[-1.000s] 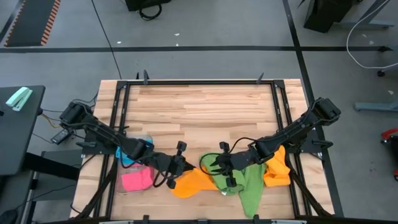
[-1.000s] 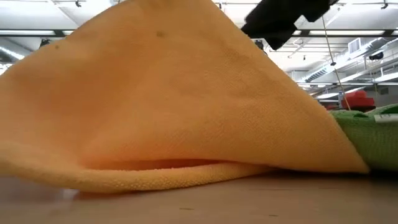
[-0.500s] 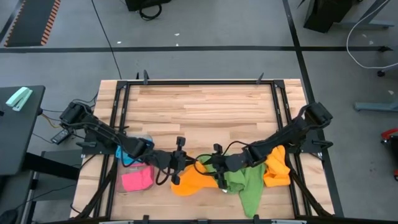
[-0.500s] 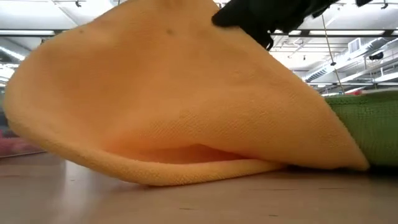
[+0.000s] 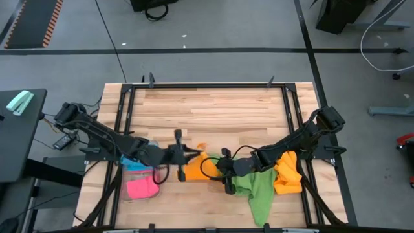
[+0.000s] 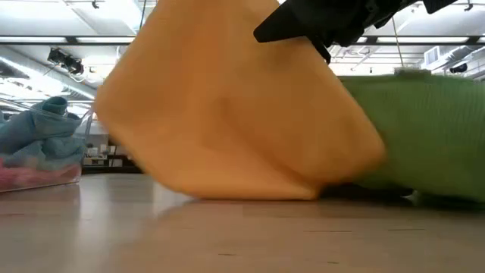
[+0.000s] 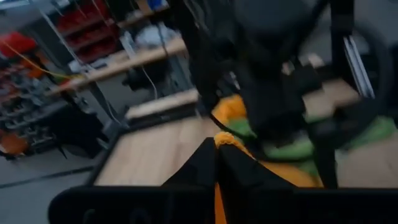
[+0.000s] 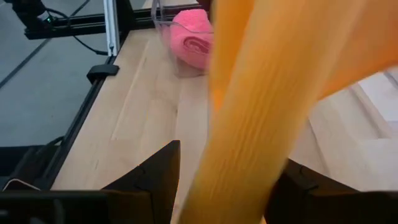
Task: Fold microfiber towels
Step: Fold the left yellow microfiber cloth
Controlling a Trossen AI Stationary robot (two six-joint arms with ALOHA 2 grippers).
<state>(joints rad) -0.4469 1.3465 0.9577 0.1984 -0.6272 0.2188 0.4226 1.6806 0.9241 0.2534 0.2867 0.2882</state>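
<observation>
An orange microfiber towel (image 5: 194,167) hangs from my shut left gripper (image 5: 189,154), just left of the table's middle. My right gripper (image 5: 223,169) is open beside it. In the right wrist view the hanging orange towel (image 8: 261,106) passes between the right gripper's spread fingers (image 8: 155,177). I cannot tell whether they touch it. A green towel (image 5: 255,189) lies crumpled under the right arm. A second orange towel (image 5: 288,173) lies at the right edge. Pink (image 5: 141,188) and blue (image 5: 136,165) towels sit in the clear tray. My left gripper pinches a gathered upper corner of the orange towel (image 7: 225,138) between its two fingers. It comes in nearly level from the table's left. The towel hangs below the fingers in loose folds, and its lower part (image 6: 250,186) rests on the table.
The clear tray (image 6: 45,178) stands at the near left. Black frame rails (image 5: 123,129) run along the table's sides. The far half of the wooden table (image 5: 207,110) is bare.
My left gripper has risen and drawn toward the far edge with the orange towel's corner. The towel has gone from a low tent to gathered and hanging, its lower part still on the table. My right gripper has moved left toward the towel.
</observation>
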